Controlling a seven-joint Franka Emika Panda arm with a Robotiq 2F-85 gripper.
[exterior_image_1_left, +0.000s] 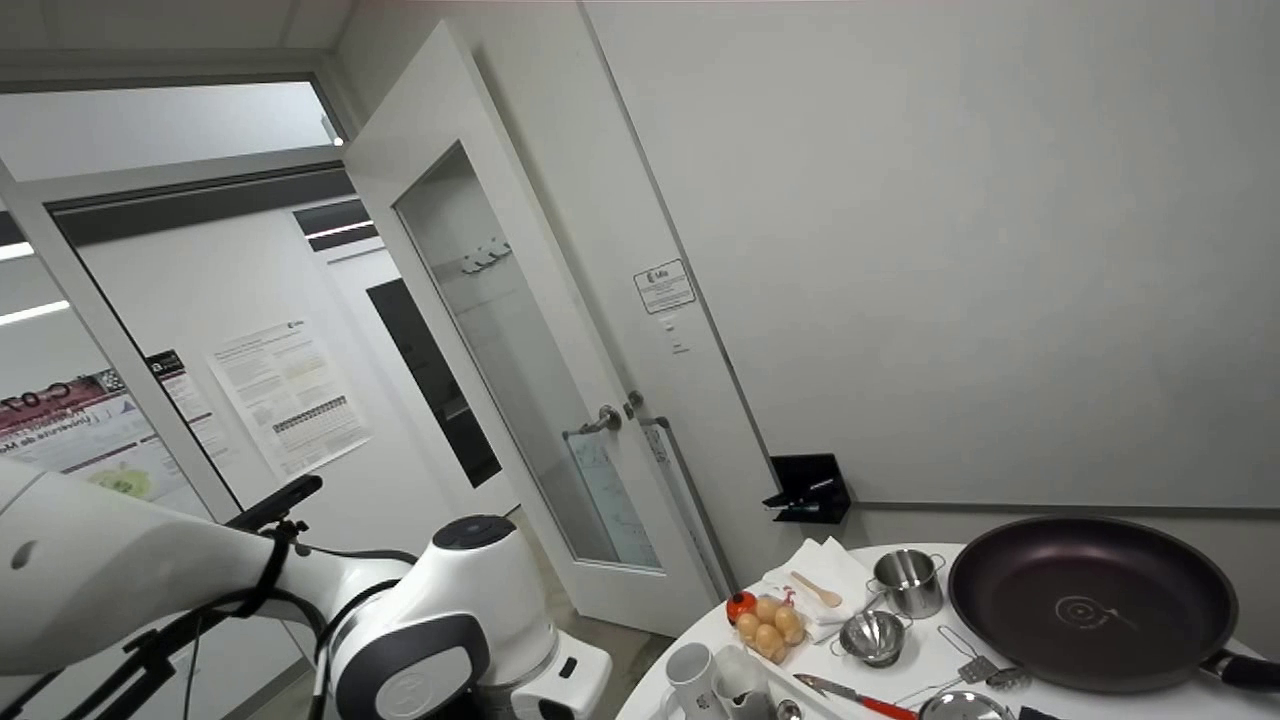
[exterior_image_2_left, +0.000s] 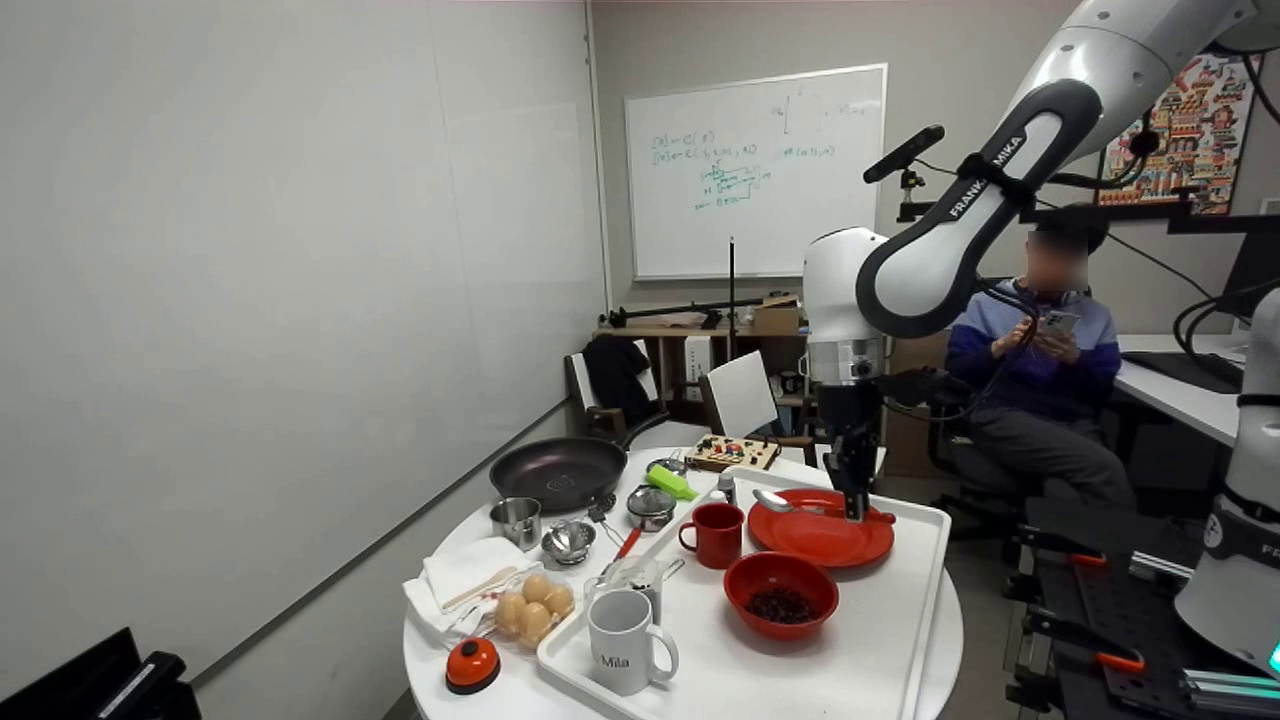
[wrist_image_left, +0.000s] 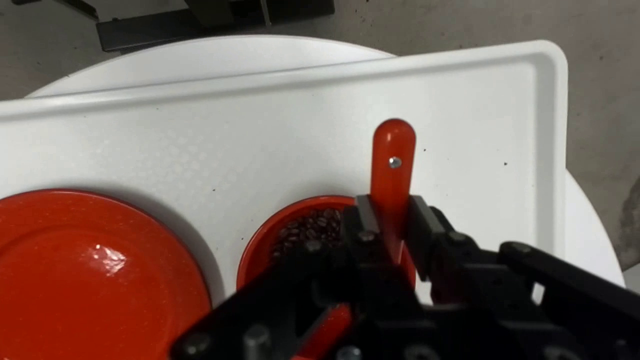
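While the gripper (wrist_image_left: 392, 202) is pinching the spoon (wrist_image_left: 392, 180) by its red handle, the spoon is hanging over the tray (wrist_image_left: 475, 125), inside its rim, the handle end poking out past the fingertips. Behind the fingers in the wrist view, the bowl (wrist_image_left: 257, 260) of dark beans (wrist_image_left: 310, 227) is showing, and the plate (wrist_image_left: 90, 280) is sitting beside it across a narrow gap. A broad strip of tray is running between both dishes and the raised rim, widening toward a rounded corner that is jutting out past the edge of the round table (wrist_image_left: 240, 57). In an exterior view, the red mug (exterior_image_2_left: 718, 535) is standing near the plate, and the pan (exterior_image_2_left: 560, 475) is resting by the wall (exterior_image_2_left: 300, 300).
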